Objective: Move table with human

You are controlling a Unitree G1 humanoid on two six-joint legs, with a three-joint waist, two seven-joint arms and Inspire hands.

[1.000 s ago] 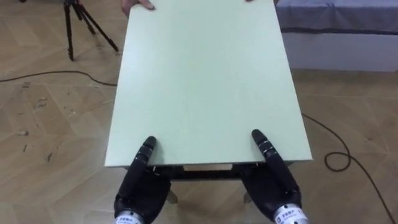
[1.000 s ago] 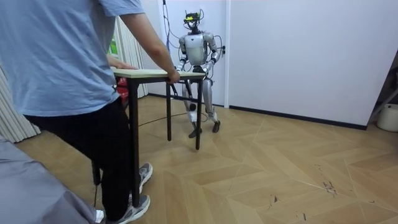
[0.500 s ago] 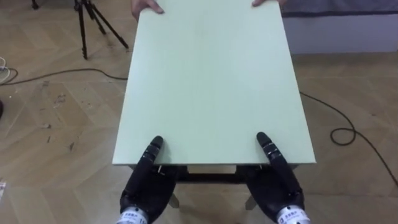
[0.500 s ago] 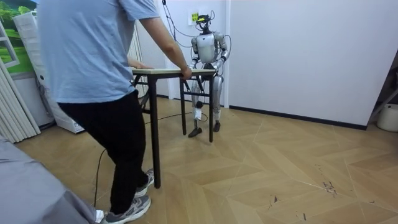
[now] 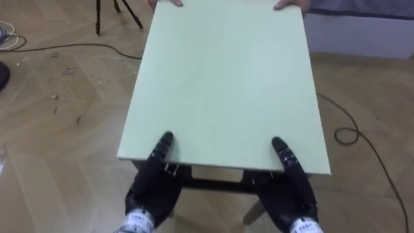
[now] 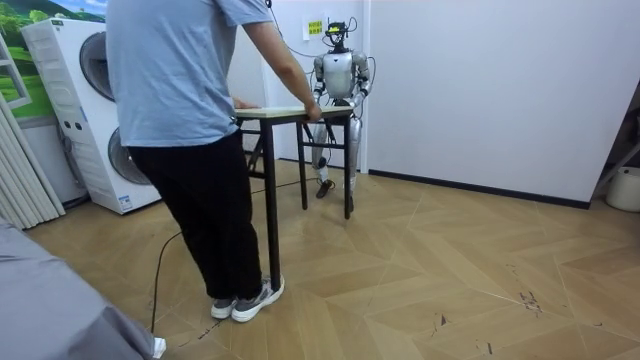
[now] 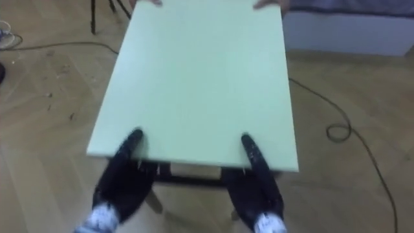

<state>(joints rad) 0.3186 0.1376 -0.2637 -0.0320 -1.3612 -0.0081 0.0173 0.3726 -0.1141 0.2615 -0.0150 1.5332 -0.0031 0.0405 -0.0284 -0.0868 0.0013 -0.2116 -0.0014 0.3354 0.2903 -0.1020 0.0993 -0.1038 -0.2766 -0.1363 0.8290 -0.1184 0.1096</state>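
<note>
1. Room view: a person (image 6: 180,100) in a light blue T-shirt and the robot are carrying a pale green rectangular table (image 6: 290,112) with dark legs between them, beside a white washing machine (image 6: 80,120).
2. Both are now standing farther from the camera than a second ago, and the robot is backing toward the white wall.
3. From the robot's head, its black left hand (image 5: 152,191) and black right hand (image 5: 292,194) are clamping the table's near edge. Each is laying one digit over the top, with the other fingers tucked underneath, unseen.
4. The person's hands (image 5: 291,5) are holding the far edge.
5. A black tripod (image 5: 119,10) is slipping toward the top of the picture. The carry appears to be progressing steadily, with both grips unchanged.
</note>
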